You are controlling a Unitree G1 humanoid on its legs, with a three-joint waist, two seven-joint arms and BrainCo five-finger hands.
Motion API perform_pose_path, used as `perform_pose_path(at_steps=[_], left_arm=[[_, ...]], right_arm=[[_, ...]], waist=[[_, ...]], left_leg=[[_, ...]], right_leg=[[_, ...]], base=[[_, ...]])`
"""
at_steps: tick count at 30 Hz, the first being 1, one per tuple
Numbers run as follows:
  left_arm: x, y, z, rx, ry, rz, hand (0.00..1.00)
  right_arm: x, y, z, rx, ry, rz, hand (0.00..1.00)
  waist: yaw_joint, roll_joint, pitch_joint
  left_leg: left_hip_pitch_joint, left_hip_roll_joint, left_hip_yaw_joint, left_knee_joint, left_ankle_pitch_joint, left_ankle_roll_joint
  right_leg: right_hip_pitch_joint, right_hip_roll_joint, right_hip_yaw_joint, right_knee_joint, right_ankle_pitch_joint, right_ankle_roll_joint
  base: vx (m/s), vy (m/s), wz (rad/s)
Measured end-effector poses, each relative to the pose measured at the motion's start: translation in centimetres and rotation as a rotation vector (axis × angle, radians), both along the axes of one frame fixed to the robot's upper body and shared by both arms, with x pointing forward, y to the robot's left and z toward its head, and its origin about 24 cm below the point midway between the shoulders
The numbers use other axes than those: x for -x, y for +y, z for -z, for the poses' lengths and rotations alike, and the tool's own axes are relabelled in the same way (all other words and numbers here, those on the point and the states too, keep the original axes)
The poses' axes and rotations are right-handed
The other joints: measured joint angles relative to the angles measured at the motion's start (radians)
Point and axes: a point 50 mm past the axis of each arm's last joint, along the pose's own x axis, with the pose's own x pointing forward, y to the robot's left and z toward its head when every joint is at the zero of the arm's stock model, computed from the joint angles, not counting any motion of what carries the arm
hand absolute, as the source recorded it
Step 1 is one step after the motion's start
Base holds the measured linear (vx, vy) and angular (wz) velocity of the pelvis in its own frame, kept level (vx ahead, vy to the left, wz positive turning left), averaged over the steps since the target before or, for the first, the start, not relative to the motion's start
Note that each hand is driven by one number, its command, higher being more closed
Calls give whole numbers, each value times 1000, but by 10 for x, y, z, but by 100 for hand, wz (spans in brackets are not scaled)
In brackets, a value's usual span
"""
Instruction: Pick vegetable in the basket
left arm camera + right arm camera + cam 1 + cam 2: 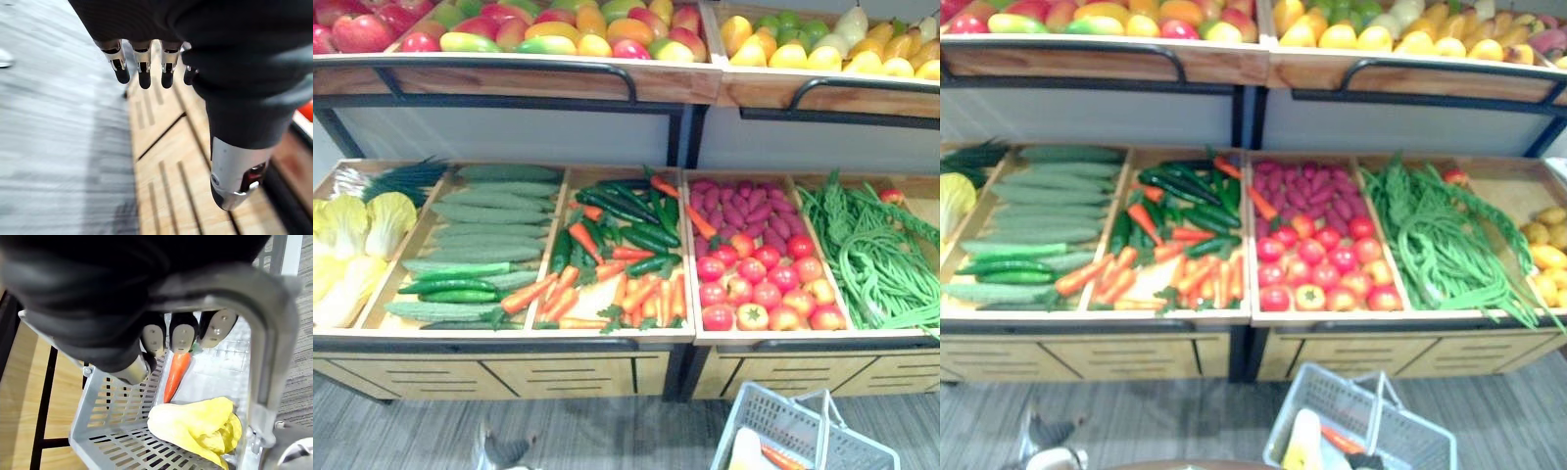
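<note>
A grey plastic basket (773, 411) hangs low in front of the vegetable stand, to my right. Inside it lie a carrot (175, 377) and a yellow leafy cabbage (195, 426). In the right wrist view my right hand (183, 335) has its fingers curled round the basket's grey handle (274, 333). My left hand (234, 58) hangs open with straight fingers beside the stand's wooden front, above the floor, and holds nothing.
The stand's lower bins hold pale cabbages (352, 235), cucumbers (489, 225), carrots with dark green peppers (636, 289), tomatoes (759, 284), purple tubers (744, 206) and green beans (876, 255). An upper shelf (558, 78) with fruit overhangs the back.
</note>
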Motion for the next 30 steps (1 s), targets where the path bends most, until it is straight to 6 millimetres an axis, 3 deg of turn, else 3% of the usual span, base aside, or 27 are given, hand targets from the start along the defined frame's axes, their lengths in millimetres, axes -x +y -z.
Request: perform_pose_path(at_steps=[2, 4, 13, 25, 27, 29, 30], left_arm=[[24, -10, 16, 159, 37, -169, 0], [35, -17, 22, 226, 75, -207, 0], [16, -31, 29, 392, 88, -7, 0], [4, -36, 30, 379, 196, 289, 0], [1, -37, 30, 376, 202, 319, 0], [-16, -38, 28, 364, 175, 362, 0], [-18, -38, 27, 362, 174, 368, 0]], right_arm=[[1, -1, 0, 1, 6, 4, 100], [2, -1, 1, -2, 20, 0, 100], [-7, -4, 1, -31, 24, -38, 100], [-16, -2, 0, -45, 7, -85, 100], [-20, -4, -2, -39, -5, -87, 100], [-27, -9, -5, -28, -40, -70, 100], [-28, -10, -5, -27, -47, -66, 100]], waist=[[-2, 1, -2], [-6, 1, -2], [-27, 12, -1], [-32, 17, 19], [-33, 14, 40], [-47, 25, 81], [-51, 27, 84]], left_leg=[[10, 1, 25, 0, -9, -3], [21, 2, 38, 0, -17, -6], [33, 0, 59, 1, -22, -8], [64, 0, 116, 4, -42, -11], [47, 4, 136, 80, -86, 0], [-45, 37, 129, 290, -190, 12], [-66, 43, 132, 323, -207, 15]], right_leg=[[-7, 2, 28, -2, 0, 0], [-6, 4, 44, -4, 0, 0], [-9, 5, 69, -7, 1, -1], [-22, 5, 132, 1, 1, 0], [-41, -8, 159, 41, -7, 12], [-83, -26, 167, 127, -31, 22], [-97, -27, 175, 138, -31, 22]], base=[[40, -2, -33], [44, -10, -27], [27, -18, -8], [-10, -16, -15], [-12, 23, -30], [-59, 30, -8], [-78, 85, -22]])
